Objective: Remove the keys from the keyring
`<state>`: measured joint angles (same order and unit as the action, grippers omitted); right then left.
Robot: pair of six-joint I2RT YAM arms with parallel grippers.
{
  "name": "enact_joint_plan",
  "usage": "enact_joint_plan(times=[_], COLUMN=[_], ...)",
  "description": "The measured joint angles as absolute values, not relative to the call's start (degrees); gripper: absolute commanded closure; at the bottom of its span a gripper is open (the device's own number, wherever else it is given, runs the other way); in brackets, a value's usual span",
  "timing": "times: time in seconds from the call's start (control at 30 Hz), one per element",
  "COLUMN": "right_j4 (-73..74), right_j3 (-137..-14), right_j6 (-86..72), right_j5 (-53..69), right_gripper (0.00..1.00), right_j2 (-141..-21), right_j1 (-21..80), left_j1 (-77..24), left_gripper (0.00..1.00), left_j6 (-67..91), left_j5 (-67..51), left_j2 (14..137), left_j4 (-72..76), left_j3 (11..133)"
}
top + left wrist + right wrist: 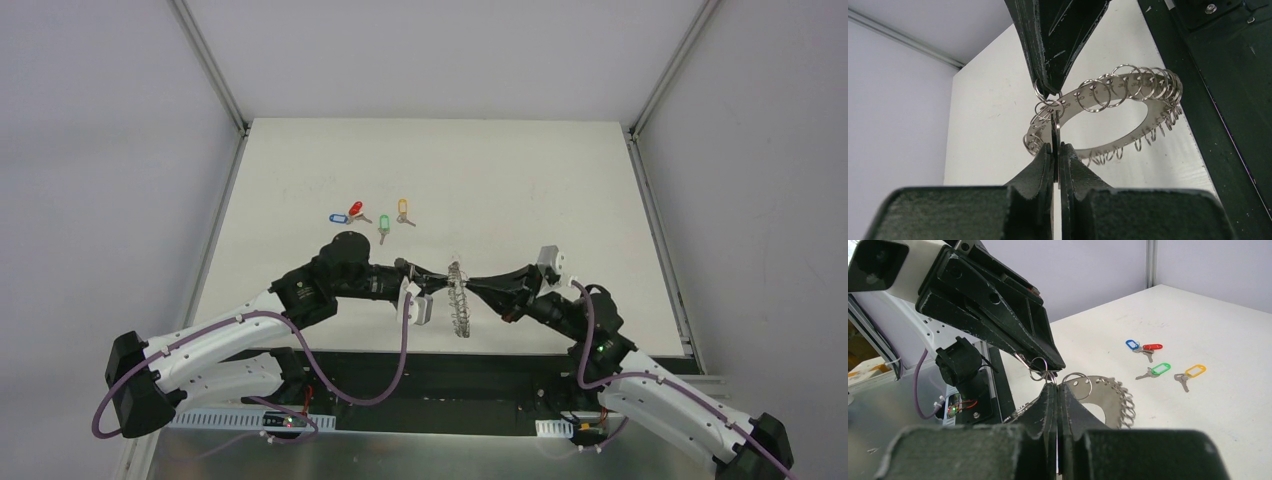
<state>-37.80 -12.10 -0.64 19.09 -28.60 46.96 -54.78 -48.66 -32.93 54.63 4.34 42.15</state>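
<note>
**The keyring point(459, 300) held from both sides**

The keyring is held on edge above the table point(560, 200), toward its near edge; from nine o'clock it is clamped by the left gripper point(437, 282), fingers clenched on the looped rim; from three o'clock the right gripper point(474, 284) is pinched tight on a small rim loop; four keys point(383, 222), tagged blue, red, green and yellow, are seen lying at eleven o'clock, well apart from it.

White shells and black joint housings on left arm point(230, 335) and right arm point(655, 392); purple cables point(406, 340) looped alongside each. Matte black, wedge-shaped tool fingers point(1045, 45), scuffed. Green indicator light point(600, 348) near right elbow.
</note>
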Motion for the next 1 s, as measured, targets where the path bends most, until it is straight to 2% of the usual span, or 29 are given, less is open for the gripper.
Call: enact_joint_plan(times=[0.07, 0.1, 0.17, 0.2, 0.27, 0.43, 0.73, 1.0], right_j4=[-38.74, -38.85, -38.92, -38.76, -38.15, -32.16, -16.38, -9.54], right_j3=[-11.25, -11.00, -10.68, -10.68, -10.74, -13.98, -27.81, -31.97], right_j6=[-1.30, -1.48, -1.72, -1.89, -1.43, 2.39, 16.21, 22.72], right_j5=[18.26, 18.04, 17.61, 17.50, 15.92, 17.56, 27.99, 34.13], right_gripper=[1.00, 0.96, 0.72, 0.64, 0.58, 0.57, 0.59, 0.60], right_j2=[-27.59, -27.07, -25.96, -25.67, -25.34, -26.83, -38.50, -44.14], right_j1=[47.16, 47.22, 47.31, 47.33, 46.94, 46.33, 46.33, 46.24], left_j1=[-54.78, -54.78, -54.81, -54.81, -54.78, -54.78, -54.78, -54.78], left_gripper=[1.00, 1.00, 1.00, 1.00, 1.00, 1.00, 1.00, 1.00], left_j6=[-48.71, -48.73, -48.82, -48.80, -48.80, -48.75, -48.64, -48.42], left_j5=[-32.84, -32.82, -32.84, -32.86, -33.01, -33.04, -34.33, -35.35], left_j2=[54.65, 54.68, 54.74, 54.74, 54.65, 54.74, 54.74, 54.76], left_j4=[4.71, 4.93, 5.41, 5.52, 4.86, 3.36, 3.33, 2.26], left_j3=[42.15, 42.15, 42.15, 42.15, 42.15, 42.15, 42.15, 42.15])
